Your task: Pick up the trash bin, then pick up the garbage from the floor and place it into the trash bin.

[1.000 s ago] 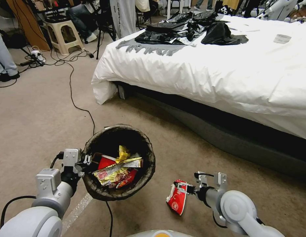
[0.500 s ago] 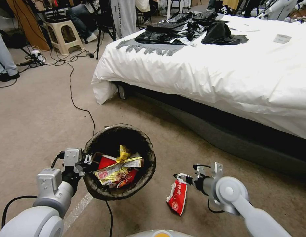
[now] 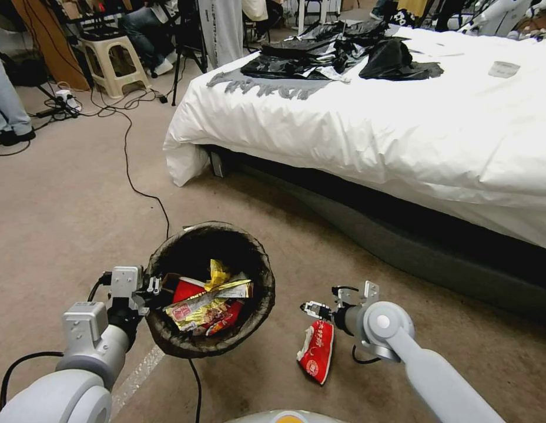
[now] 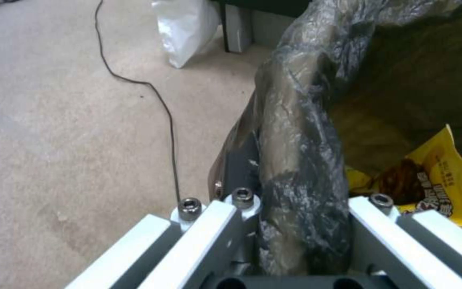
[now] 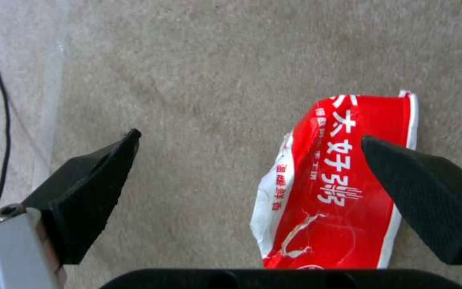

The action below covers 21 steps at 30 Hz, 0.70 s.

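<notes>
While wrappers already fill it: trash bin (image 3: 211, 288) clamped at rim by left gripper (image 3: 144, 292).
Left to do: red wrapper (image 3: 317, 351) on carpet, right gripper (image 5: 252, 196) spread wide above it.

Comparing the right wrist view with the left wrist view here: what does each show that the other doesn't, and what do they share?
Right wrist view alone: the open right gripper, its black pointed fingers spread wide above a crumpled red snack wrapper with white lettering lying flat on the floor, off-centre toward one finger.

Left wrist view alone: the left gripper shut on the rim of the small round trash bin with a dark bag liner, a yellow snack packet inside it, and a white bedsheet corner.

Both: beige carpet and a thin black cable running across it.
</notes>
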Motion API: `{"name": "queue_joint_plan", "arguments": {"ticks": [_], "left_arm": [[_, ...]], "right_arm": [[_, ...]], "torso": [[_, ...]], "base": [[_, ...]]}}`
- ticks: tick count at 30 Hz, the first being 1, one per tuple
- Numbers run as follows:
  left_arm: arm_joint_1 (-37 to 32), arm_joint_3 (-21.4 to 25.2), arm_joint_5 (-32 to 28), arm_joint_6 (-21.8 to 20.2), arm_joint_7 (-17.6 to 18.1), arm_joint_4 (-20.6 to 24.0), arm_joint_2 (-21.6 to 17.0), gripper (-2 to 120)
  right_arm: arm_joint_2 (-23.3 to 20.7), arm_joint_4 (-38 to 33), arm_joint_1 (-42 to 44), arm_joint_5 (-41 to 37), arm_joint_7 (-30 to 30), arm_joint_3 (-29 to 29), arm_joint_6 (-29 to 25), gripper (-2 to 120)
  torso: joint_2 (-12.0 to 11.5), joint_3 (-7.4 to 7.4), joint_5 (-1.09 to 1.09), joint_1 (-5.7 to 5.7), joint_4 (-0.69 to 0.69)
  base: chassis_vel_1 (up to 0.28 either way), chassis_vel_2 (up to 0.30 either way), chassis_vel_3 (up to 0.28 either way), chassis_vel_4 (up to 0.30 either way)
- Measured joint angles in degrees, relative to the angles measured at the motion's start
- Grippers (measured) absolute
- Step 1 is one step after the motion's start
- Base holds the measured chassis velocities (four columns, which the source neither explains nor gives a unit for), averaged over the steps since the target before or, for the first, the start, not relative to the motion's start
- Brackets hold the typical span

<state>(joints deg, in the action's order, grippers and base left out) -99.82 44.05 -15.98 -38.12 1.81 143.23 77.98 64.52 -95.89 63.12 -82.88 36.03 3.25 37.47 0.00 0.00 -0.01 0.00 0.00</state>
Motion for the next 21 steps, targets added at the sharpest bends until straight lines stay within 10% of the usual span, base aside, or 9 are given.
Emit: {"name": "queue_joint_plan", "arguments": {"ticks": [21], "left_arm": [[-1.0, 0.3, 0.4, 0.1, 0.2, 0.0, 0.5, 1]], "right_arm": [[4.1, 7.9, -1.5, 1.2, -0.4, 1.2, 0.3, 100]], "torso": [[0.0, 0.00, 0.00, 0.00, 0.00]], "base": [[0.000, 0.000, 0.000, 0.000]]}}
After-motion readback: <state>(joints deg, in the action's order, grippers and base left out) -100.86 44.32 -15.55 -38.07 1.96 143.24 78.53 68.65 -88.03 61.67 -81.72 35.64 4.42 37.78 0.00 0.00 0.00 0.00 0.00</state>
